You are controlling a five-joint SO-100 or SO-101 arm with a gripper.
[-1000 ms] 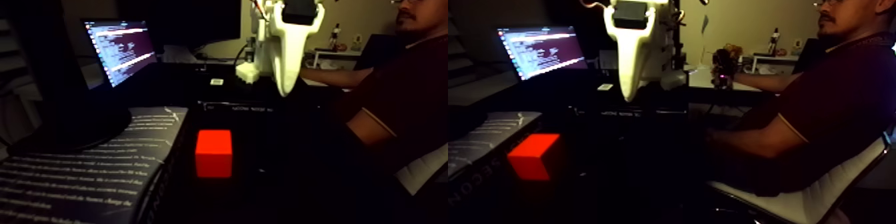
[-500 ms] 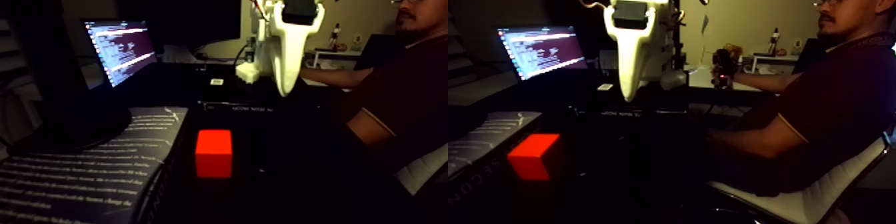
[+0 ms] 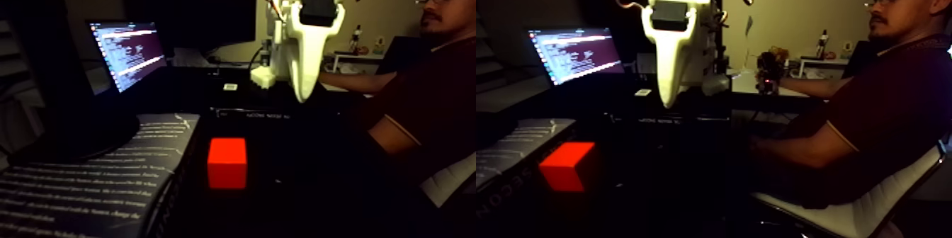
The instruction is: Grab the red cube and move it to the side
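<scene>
The picture holds two nearly equal halves side by side. The red cube (image 3: 227, 163) rests on the dark table in the left half and shows again as the cube (image 3: 567, 166) in the right half. My white gripper (image 3: 303, 99) hangs point-down high above the table, behind the cube and to its right, well apart from it. Its fingers taper together to one tip with nothing between them, so it looks shut. The right half shows the same gripper (image 3: 669, 104) from a slightly different angle.
An open book (image 3: 92, 177) with printed lines lies just left of the cube. A lit laptop screen (image 3: 127, 53) and a dark monitor (image 3: 191, 10) stand at the back left. A person (image 3: 425, 99) sits at the right, forearm on the desk.
</scene>
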